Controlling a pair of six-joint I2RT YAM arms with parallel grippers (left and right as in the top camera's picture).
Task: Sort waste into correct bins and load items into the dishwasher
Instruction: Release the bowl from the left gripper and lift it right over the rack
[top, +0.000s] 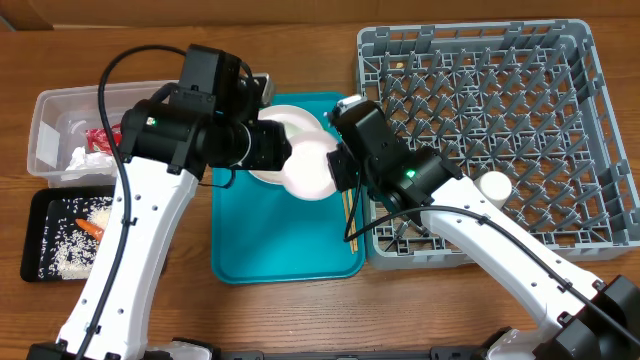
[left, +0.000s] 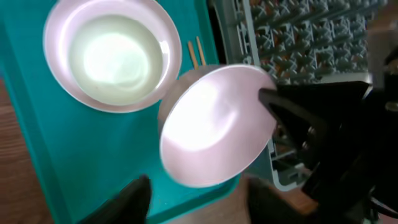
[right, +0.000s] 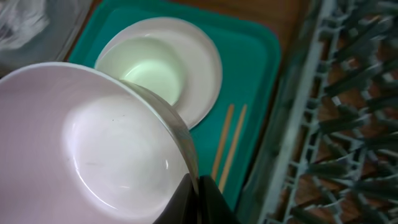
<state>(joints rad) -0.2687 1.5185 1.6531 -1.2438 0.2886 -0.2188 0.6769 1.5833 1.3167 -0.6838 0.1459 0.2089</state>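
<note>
Overhead view: white bowl (top: 310, 170) tilted above teal tray (top: 280, 240), rim pinched tight in right gripper (top: 338, 165). Left gripper (top: 283, 150) just beside bowl, fingers (left: 137, 196) parted, holding nothing. Chopsticks (top: 350, 215) on tray beside grey rack (top: 500, 100). White label (top: 45, 150) on clear tub (top: 70, 100) unreadable.

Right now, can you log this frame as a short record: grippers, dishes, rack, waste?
left gripper: open, beside the held bowl
right gripper: shut on the held bowl's rim, above the teal tray
second bowl: on the plate, on the tray
chopsticks: on the tray, rack side
cup: in the dish rack
waste: red wrapper in clear tub; rice scraps, carrot piece on black tray
</note>
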